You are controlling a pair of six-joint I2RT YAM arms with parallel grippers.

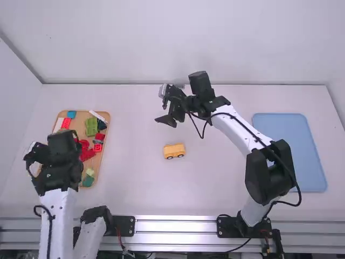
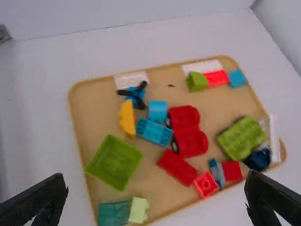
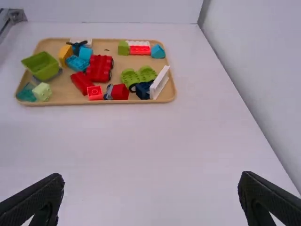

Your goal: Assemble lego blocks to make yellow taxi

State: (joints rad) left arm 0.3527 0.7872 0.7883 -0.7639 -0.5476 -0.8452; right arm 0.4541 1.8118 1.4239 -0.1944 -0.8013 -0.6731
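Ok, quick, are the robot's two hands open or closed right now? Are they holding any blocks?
Left hand: open, holding nothing.
Right hand: open, holding nothing.

Blue tray on white table, right side of high view.
Tray flat, rounded corners, long sides running up the picture. Back wall across the top, side wall at left, silver rail along the bottom. Right wrist view: small metal fitting upper left, wall up the right side.
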